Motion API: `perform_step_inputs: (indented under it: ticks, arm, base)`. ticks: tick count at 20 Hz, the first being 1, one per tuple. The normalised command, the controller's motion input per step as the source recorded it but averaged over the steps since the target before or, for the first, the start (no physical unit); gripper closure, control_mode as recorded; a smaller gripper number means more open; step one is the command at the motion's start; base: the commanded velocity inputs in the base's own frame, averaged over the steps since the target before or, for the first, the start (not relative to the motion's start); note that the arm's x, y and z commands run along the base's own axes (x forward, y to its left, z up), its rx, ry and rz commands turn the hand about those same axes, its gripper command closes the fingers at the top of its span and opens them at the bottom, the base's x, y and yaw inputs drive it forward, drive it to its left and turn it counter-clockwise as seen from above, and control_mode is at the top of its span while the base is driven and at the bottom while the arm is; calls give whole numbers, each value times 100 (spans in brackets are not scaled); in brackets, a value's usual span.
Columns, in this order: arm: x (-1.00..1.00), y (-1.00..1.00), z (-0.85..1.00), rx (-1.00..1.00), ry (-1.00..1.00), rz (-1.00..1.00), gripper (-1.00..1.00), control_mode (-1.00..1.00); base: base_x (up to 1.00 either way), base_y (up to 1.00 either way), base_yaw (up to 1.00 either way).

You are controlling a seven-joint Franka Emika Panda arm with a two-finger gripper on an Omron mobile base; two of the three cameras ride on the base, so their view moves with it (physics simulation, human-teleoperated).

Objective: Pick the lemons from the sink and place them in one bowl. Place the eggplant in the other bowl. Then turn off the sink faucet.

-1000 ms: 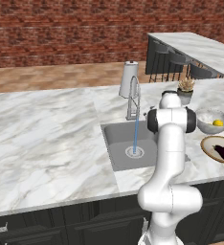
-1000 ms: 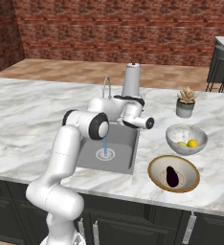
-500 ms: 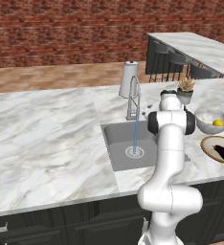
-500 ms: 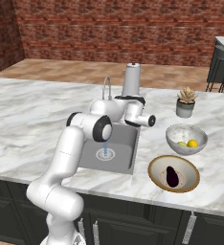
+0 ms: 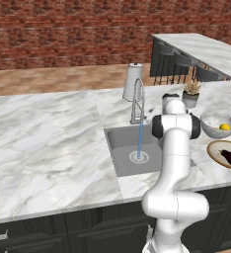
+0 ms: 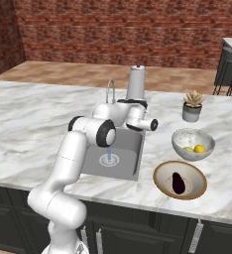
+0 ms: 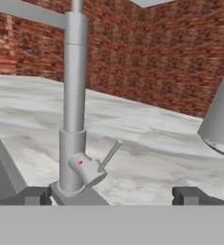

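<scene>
Sorting stage complete, as far as visible. 2 lemons (image 6: 194,148) lying in the deep speckled bowl (image 6: 180,141) on the counter (image 6: 33,119), right of the sink (image 6: 130,149). Eggplant (image 6: 178,182) lying in the shallow wooden bowl (image 6: 163,171), just near of the speckled bowl. Same arrangement confirmed from the left base view: 1 lemon (image 5: 225,127) showing in the speckled bowl (image 5: 211,121), eggplant (image 5: 230,157) in the wooden bowl (image 5: 213,149).

Sink basin showing no fruit or vegetable on its visible floor around the drain.

Remaining: shut off the faucet (image 5: 137,102). Water stream (image 5: 139,139) running from spout to drain, so faucet judged on. Lever (image 7: 108,156) angled up and to the right from the faucet (image 7: 73,95) base in the hand view.

Hand (image 7: 111,195) positioned close to the faucet base, facing the lever, fingers spread wide apart, nothing between them. No contact with the lever yet.

Next action, as judged: advance to the lever and push it to the off position.

Not part of the task: pale tapered cylinder (image 6: 136,82) behind the faucet, potted plant (image 6: 192,106) far right.
</scene>
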Motion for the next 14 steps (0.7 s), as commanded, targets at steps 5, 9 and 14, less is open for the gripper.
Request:
perform_step_inputs:
  ticks: [5,9,14]
  arm:
    - [5,3,-14,0,-1,0,-100,-100]
    - [29,0,0,0,0,4,-100,-100]
    - [26,1,0,0,0,5,-100,-100]
  base:
    - [0,0,0]
    - [0,0,0]
    - [0,0,0]
